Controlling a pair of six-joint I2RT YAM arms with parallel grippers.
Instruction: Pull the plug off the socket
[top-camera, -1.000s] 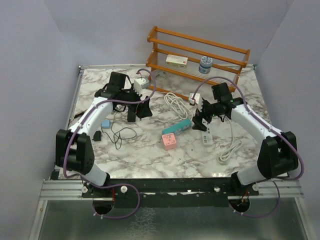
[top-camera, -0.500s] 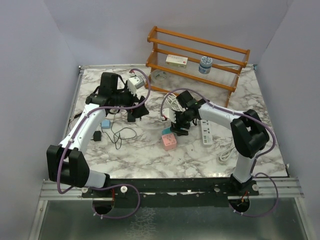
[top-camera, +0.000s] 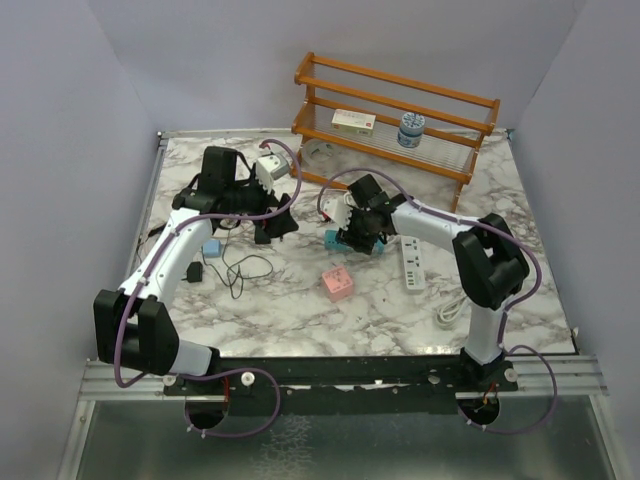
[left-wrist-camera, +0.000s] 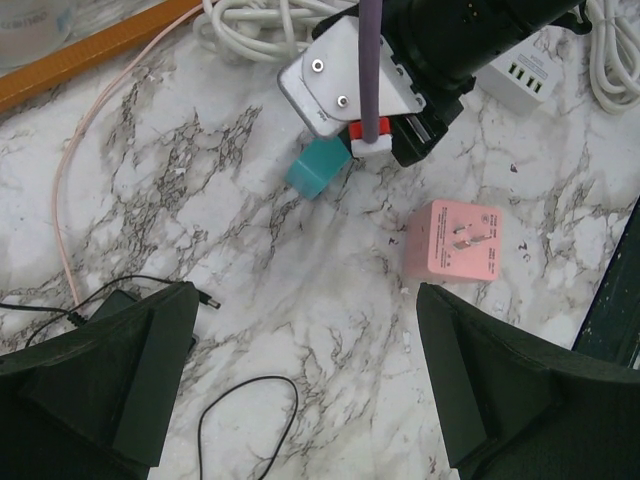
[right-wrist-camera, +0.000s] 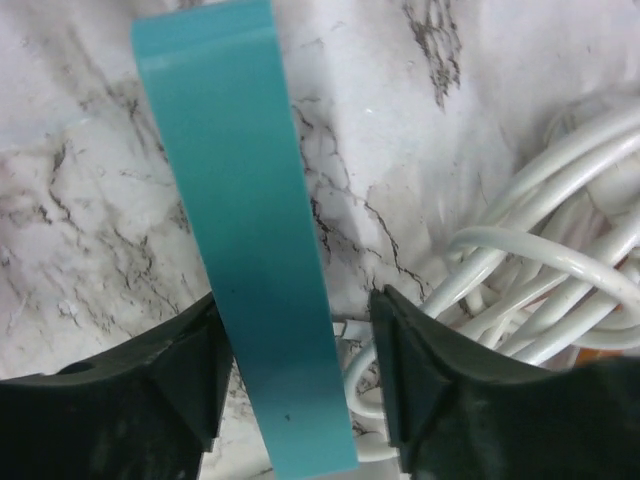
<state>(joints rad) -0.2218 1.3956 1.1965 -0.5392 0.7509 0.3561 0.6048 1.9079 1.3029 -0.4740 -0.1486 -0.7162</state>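
A teal bar-shaped socket (right-wrist-camera: 250, 250) lies on the marble table; its end also shows in the top view (top-camera: 338, 240) and in the left wrist view (left-wrist-camera: 318, 168). My right gripper (right-wrist-camera: 297, 310) straddles it, open: the left finger touches the bar and the right finger stands a little apart. In the top view this gripper (top-camera: 355, 240) is at the table's middle. My left gripper (left-wrist-camera: 310, 390) is wide open and empty above bare marble, left of the teal bar (top-camera: 275, 225). A pink cube adapter (left-wrist-camera: 455, 242) shows its plug pins upward (top-camera: 338, 284).
A white power strip (top-camera: 413, 262) and a coiled white cable (right-wrist-camera: 540, 250) lie right of the teal bar. A black adapter (top-camera: 194, 271) with a thin black lead and a small blue block (top-camera: 211, 247) lie at the left. A wooden rack (top-camera: 395, 110) stands at the back.
My right arm has swung left from the white power strip to the teal bar and now straddles it. My left arm drew back slightly to the left, then held still.
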